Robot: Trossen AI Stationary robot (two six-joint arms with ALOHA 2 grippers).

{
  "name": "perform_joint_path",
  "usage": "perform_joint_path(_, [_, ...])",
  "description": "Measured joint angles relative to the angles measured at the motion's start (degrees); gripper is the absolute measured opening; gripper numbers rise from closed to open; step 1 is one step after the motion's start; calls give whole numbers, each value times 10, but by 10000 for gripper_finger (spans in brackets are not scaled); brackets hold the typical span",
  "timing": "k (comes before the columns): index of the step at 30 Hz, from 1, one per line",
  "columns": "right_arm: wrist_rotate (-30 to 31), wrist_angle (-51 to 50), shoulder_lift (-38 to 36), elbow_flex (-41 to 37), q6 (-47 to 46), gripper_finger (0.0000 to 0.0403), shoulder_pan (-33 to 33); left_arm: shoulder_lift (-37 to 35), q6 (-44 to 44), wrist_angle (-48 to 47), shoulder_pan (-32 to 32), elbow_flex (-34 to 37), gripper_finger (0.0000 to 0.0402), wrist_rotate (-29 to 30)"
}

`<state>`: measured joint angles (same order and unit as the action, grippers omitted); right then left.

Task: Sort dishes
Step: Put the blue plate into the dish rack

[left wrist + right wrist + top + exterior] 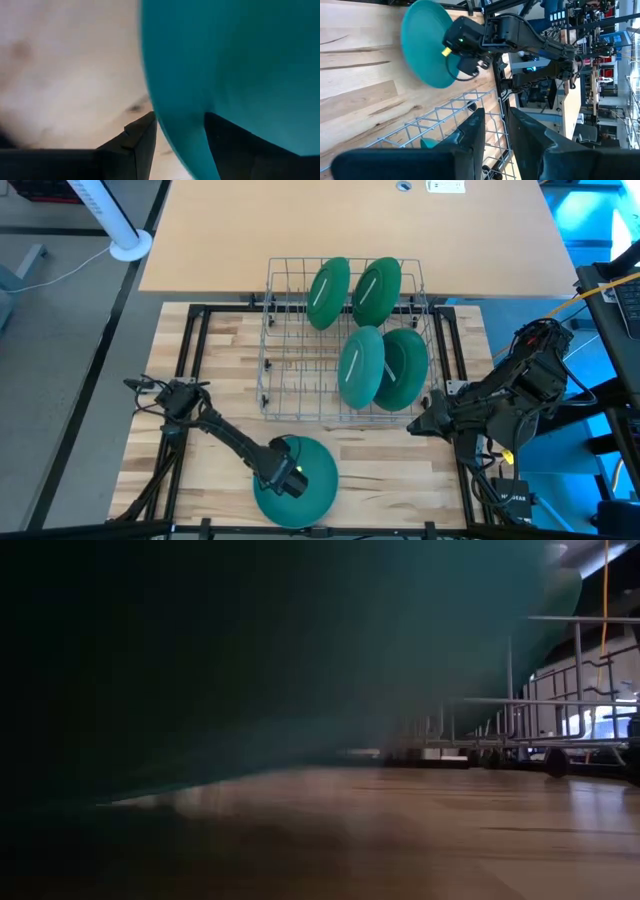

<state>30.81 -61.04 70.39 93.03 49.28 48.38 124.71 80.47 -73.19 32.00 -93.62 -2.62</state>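
Observation:
A green plate (310, 490) sits low at the table's near edge, and my left gripper (285, 475) comes down on its left part. In the low view the plate (300, 650) fills much of the picture, its right side raised. Whether it rests on the table I cannot tell. Several more green plates (362, 365) stand on edge between the wires of the wire rack (280, 330) at the table's middle. My right gripper (418, 422) hovers by the rack's near right corner, its fingers slightly apart with nothing between them (495, 117). My left gripper has the plate's rim (182, 150) between its two fingers. One finger (240, 150) lies over the plate's face and the other (137, 142) stands outside the edge. The fingers come steeply from above. The rim does not fill the gap between them.
Black frame rails (195, 360) run along the table's left and right sides. A tan board (350, 230) lies beyond the rack. A white stand (125, 242) and its cable are at the far left. Bare wood lies left of the rack.

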Motion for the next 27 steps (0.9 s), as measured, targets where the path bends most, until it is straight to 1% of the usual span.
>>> perform_joint_path(4, [0,0,0,0,0,89,0,-1,-18,48,7,4,160,-11])
perform_joint_path(7, [0,0,0,0,0,89,0,-2,-11,50,7,4,143,-13])
perform_joint_path(12, [0,0,0,0,0,89,0,-6,-14,43,5,4,74,-25])
perform_joint_path(17, [0,0,0,0,0,89,0,-8,-21,44,5,4,13,-57])
perform_joint_path(22, [0,0,0,0,0,89,0,-9,-12,26,5,-3,4,-72])
perform_joint_path(27, [0,-1,0,0,0,89,0,-7,-8,-29,5,-36,0,-72])
